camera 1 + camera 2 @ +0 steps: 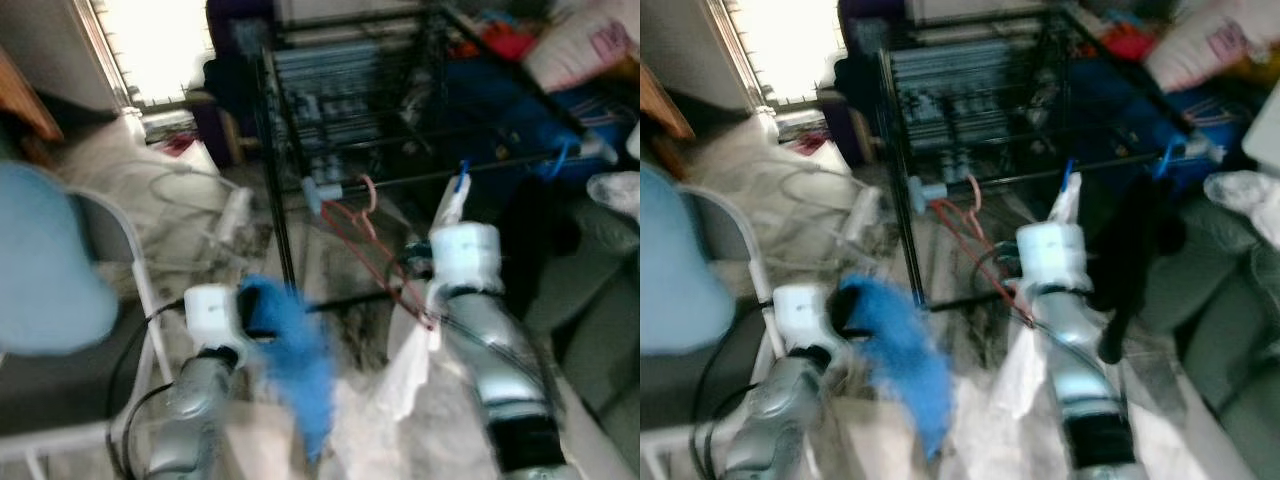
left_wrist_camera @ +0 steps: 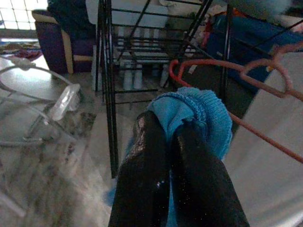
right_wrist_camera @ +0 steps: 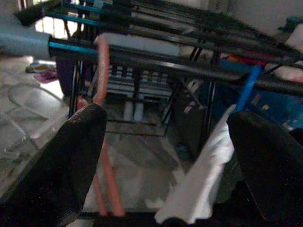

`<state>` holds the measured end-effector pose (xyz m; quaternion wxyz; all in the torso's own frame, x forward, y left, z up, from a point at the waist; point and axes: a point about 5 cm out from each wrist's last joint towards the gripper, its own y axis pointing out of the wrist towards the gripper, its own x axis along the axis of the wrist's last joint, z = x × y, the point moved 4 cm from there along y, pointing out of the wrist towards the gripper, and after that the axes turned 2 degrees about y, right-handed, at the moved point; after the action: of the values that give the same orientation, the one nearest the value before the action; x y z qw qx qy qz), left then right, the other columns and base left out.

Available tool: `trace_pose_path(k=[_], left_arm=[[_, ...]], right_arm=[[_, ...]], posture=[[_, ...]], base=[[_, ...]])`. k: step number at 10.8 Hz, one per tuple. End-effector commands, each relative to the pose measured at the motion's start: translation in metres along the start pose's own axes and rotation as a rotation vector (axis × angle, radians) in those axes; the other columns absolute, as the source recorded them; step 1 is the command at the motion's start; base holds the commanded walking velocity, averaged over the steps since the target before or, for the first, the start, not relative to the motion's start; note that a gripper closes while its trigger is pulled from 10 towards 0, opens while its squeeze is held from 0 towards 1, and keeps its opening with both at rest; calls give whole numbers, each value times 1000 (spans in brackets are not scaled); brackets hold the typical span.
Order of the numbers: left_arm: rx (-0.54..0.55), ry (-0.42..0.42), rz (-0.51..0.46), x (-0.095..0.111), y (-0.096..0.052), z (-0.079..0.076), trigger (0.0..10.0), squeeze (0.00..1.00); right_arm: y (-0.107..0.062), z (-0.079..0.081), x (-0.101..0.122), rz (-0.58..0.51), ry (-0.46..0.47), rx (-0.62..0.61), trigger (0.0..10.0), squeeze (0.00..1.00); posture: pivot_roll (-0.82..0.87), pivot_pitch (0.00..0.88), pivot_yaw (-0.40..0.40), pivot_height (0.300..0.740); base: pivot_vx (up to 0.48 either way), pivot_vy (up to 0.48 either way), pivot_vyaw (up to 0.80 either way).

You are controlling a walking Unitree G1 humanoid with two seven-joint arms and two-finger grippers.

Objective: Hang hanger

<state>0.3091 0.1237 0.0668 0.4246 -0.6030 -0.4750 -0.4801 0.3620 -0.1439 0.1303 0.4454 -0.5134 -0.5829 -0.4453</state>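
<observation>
Pink hanger hooked on rack, right pincer open, left pincer clamping one blue sock

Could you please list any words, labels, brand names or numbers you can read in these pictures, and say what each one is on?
No text can be read.
Pink marks on the white bag at the upper right: too blurred to tell whether they are letters.
Drying rack, red hanger, blue cloth in the left gripper: no print visible.
</observation>
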Motion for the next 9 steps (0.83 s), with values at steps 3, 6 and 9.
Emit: trace_pose_path(k=[3,6,9], left_arm=[[-27,-16,-33,10,4,-11,10000,0],[-40,-16,25,-2,1,-17,10000,0],[-68,-19,67,-10,-3,-22,10000,0]], right_arm=[[0,-11,0,4,-5,-24,10000,0],[-3,-4,-12,68,13,27,10000,0],[-5,-12,-20,119,-20,34,10000,0]], posture=[[-86,0,55,740],[-87,0,54,740],[-86,0,52,740]], base=[[84,279,0],[0,0,0],[0,0,0]])
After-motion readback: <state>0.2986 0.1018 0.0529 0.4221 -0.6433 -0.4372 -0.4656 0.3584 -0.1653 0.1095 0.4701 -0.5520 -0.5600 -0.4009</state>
